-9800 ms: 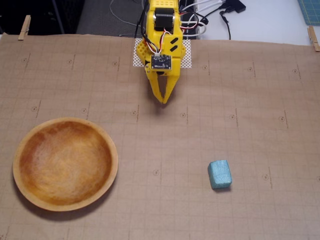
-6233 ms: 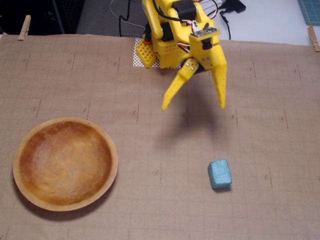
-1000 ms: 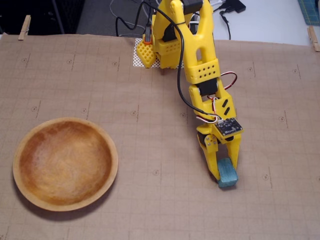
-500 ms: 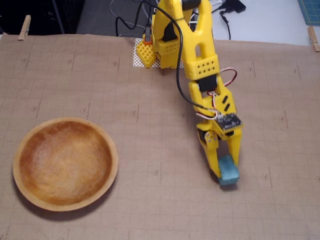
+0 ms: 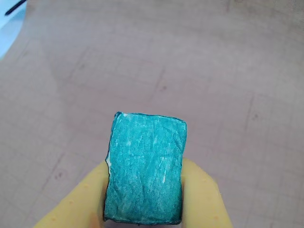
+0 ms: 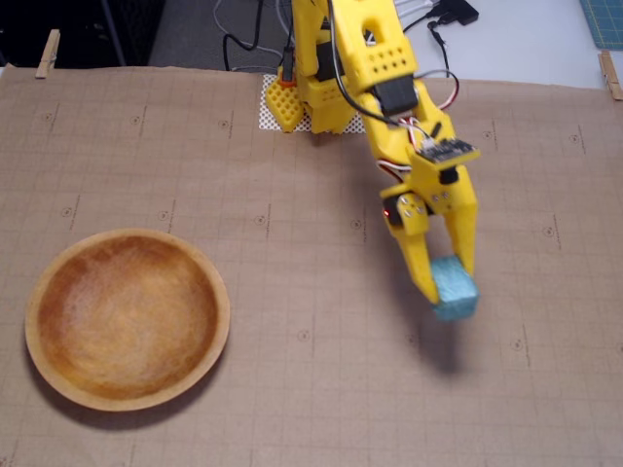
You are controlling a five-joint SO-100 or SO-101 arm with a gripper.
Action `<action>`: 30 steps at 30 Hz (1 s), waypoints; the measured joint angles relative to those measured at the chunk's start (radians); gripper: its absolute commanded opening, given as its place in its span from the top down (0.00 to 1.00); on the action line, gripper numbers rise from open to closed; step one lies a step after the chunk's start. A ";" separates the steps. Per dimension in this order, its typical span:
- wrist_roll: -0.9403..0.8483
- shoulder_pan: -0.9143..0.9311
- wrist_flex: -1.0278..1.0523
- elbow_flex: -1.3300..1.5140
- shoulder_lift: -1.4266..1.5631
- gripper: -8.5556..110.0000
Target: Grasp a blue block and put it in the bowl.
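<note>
The blue block (image 6: 455,289) is a small turquoise cuboid held between the fingers of my yellow gripper (image 6: 449,288), lifted above the brown paper mat with its shadow below it. In the wrist view the blue block (image 5: 145,168) fills the lower middle, and my gripper (image 5: 142,209) is shut on its sides with yellow fingers (image 5: 202,199) on either side. The bowl (image 6: 208,282) is a wide shallow wooden dish at the left of the fixed view, well apart from the gripper, and holds nothing. It is out of the wrist view.
The arm's yellow base (image 6: 326,88) stands at the back middle with cables behind it. A brown gridded paper mat (image 6: 311,389) covers the table, clipped by wooden pegs (image 6: 46,53) at the back corners.
</note>
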 measured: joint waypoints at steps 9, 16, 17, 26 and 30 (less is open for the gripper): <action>0.000 0.094 0.206 0.000 0.268 0.95; 0.000 0.236 0.288 0.000 0.347 0.95; 0.000 0.262 0.288 0.000 0.350 0.95; 0.000 0.445 0.288 0.000 0.350 0.95; -0.011 0.548 0.298 0.000 0.350 0.95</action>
